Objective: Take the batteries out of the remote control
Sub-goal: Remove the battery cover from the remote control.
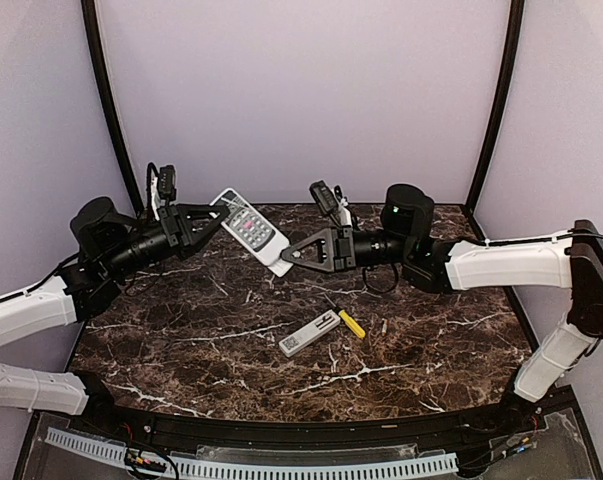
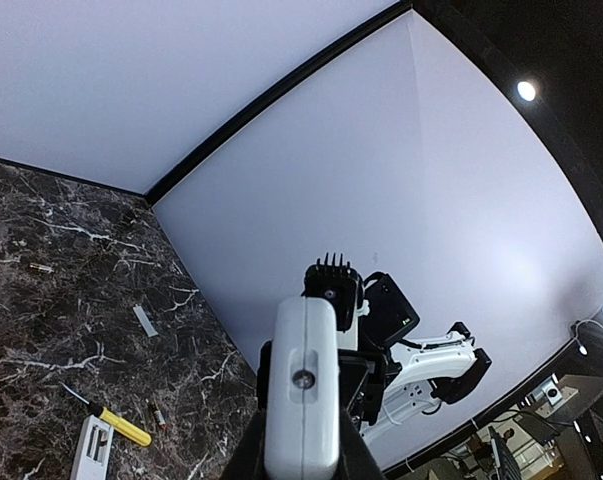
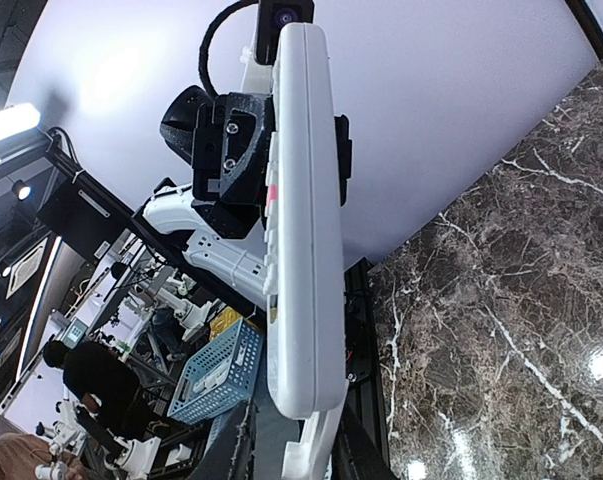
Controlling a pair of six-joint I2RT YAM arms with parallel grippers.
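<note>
Robotics lab, test-cell type. Left arm point(image 1: 31, 310) & right arm point(image 1: 511, 262) are bolted at the near edge of a dark marble-look table point(image 1: 181, 340), boxed in by plain lavender walls point(image 1: 301, 90) w/ black frame poles point(image 1: 109, 100). Slotted cable duct point(image 1: 251, 465) runs along the front. Past the booth, right wrist cam: open hall, person point(image 3: 96, 375), blue crate point(image 3: 221, 375), strip light point(image 3: 6, 122). Left wrist cam: ceiling spot point(image 2: 526, 90).

White remote point(image 1: 249, 228) aloft, battery point(image 2: 159, 413) lying loose
</note>
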